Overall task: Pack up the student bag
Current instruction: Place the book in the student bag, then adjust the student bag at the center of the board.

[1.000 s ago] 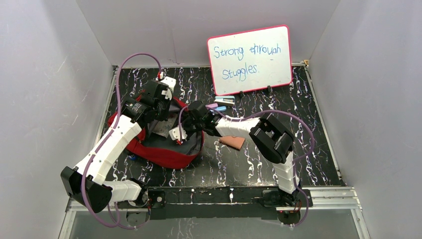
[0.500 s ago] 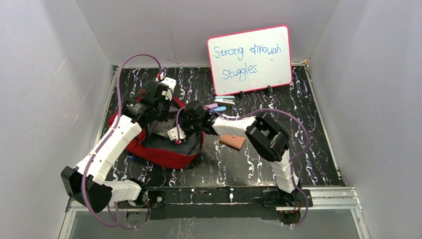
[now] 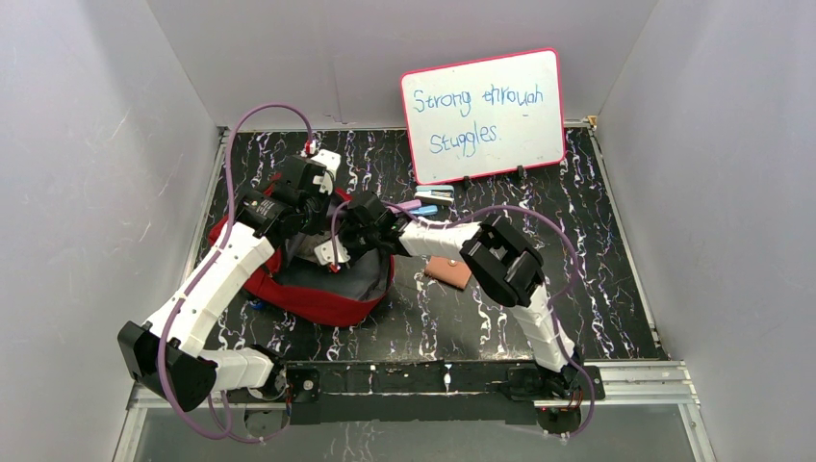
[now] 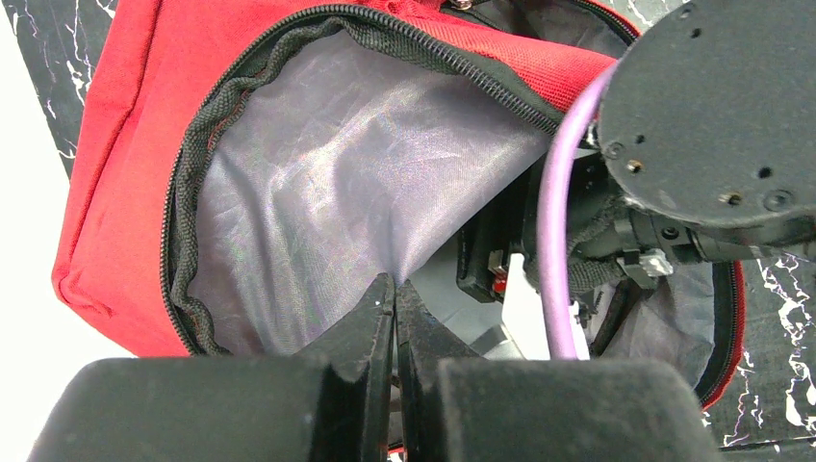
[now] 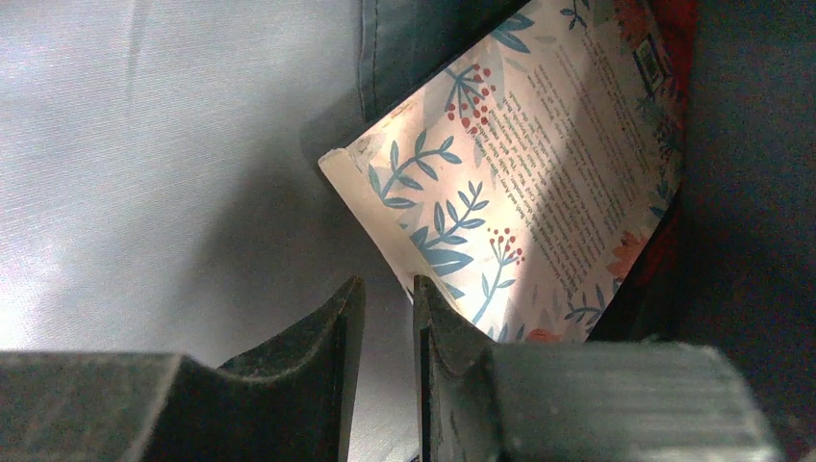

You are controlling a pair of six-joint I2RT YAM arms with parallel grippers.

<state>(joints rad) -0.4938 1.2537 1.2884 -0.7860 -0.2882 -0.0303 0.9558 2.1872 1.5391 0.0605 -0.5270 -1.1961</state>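
Since a second ago the right gripper (image 5: pixel 387 281) has pushed deeper into the student bag (image 3: pixel 327 306), which lies open on the left of the table (image 3: pixel 597 289). Its jaws stand narrowly apart and empty, with a leaf-patterned book (image 5: pixel 539 183) just ahead against the grey lining (image 4: pixel 318 192). I see my left gripper (image 4: pixel 395 285) clamped tight on that lining. Right of the bag lies a tan wallet (image 3: pixel 449 273).
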